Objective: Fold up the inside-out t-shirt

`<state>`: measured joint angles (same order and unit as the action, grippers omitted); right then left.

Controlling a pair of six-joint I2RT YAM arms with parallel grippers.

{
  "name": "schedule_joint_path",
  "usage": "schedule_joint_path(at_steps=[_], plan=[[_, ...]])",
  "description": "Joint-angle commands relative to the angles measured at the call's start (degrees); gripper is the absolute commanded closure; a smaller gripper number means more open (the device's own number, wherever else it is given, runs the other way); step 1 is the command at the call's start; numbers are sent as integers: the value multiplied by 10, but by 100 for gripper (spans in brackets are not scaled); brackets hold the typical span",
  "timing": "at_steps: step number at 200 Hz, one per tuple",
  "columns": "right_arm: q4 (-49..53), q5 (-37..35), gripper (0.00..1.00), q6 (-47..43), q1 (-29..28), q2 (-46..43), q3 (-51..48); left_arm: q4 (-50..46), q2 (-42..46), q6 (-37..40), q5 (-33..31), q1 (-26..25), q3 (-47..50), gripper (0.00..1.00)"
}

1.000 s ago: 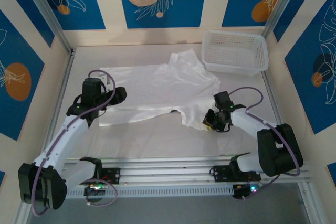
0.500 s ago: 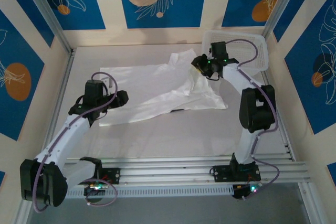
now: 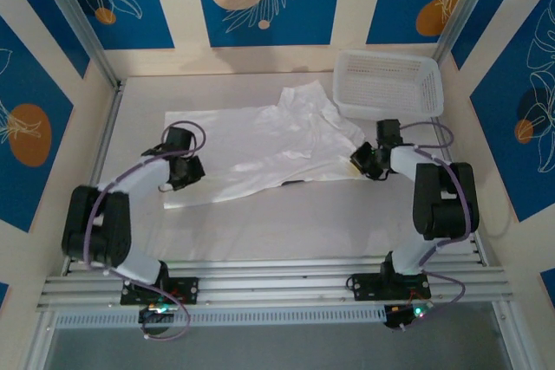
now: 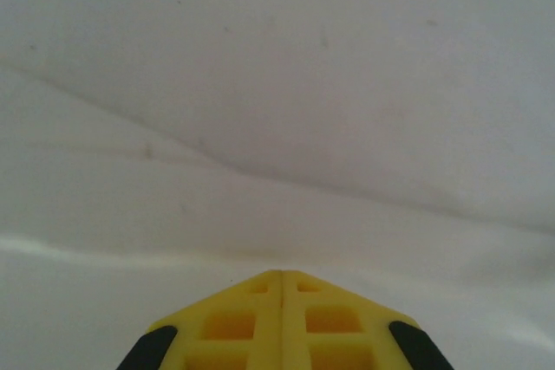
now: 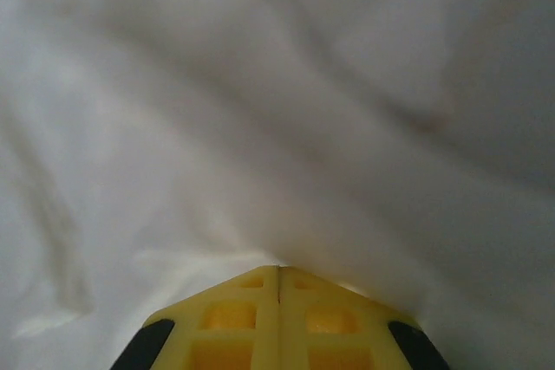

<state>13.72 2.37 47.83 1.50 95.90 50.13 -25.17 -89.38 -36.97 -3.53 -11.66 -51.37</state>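
The thin white cloth t-shirt [image 3: 260,149] lies spread on the white table [image 3: 277,223], touching the white plastic mesh basket [image 3: 390,112]. The left gripper [image 3: 187,171] is fully closed at the near-left hem; whether it pinches cloth cannot be told. The right gripper [image 3: 358,162] is closed, pinching the right corner.

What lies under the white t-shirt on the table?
The t-shirt lies spread on the white table, which shows beside it. Whatever is between cloth and table is covered; I cannot tell.
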Motion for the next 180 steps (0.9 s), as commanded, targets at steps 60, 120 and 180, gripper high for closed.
schedule_joint_path(at_steps=[60, 120, 180], plan=[[109, 62, 96, -44, 42, 5, -2, -103, -87, -108, -20, 21, -8, 100], [185, 46, 93, -10, 28, -178, -181, -163, 149, -154, -68, 33, 155, 100], [267, 66, 88, -20, -5, -367, -206, -187, 268, -184, -60, 31, 190, 100]])
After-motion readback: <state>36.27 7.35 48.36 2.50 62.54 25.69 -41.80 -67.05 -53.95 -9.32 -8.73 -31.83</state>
